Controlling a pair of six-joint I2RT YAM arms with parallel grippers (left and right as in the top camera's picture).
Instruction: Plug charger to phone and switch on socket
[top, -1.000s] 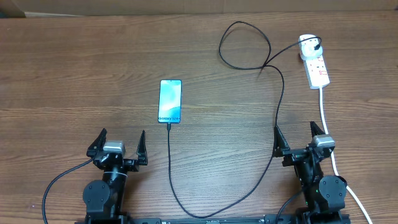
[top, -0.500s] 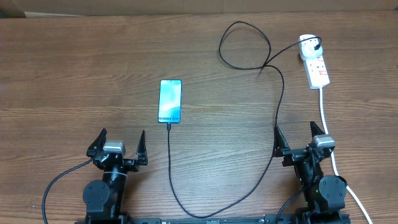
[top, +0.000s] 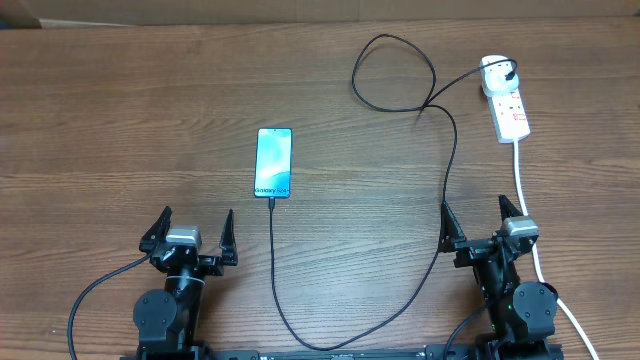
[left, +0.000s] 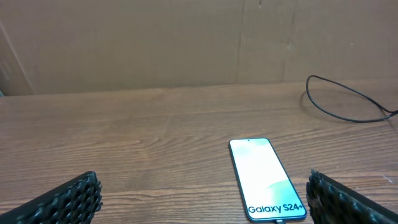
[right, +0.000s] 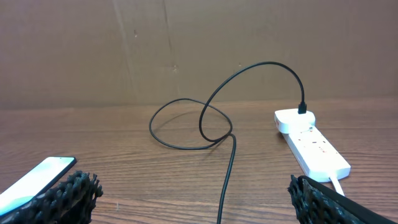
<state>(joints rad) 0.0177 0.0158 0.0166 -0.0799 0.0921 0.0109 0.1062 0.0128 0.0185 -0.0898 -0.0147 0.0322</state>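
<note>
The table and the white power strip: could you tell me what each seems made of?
The brown table looks like wood or wood-grain laminate, matte, with visible grain lines. The elongated white power strip seems smooth moulded plastic, slightly glossy.

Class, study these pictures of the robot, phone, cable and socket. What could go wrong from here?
1. The cable runs right beside the right gripper. If the gripper moves forward, a finger might hook the cable and drag the phone.
2. The cable loops close to the socket, so a reach toward the socket may snag the loop.
3. The cable's tip meets the phone's near edge, but whether it is fully seated cannot be told. Switching on might charge nothing.
</note>
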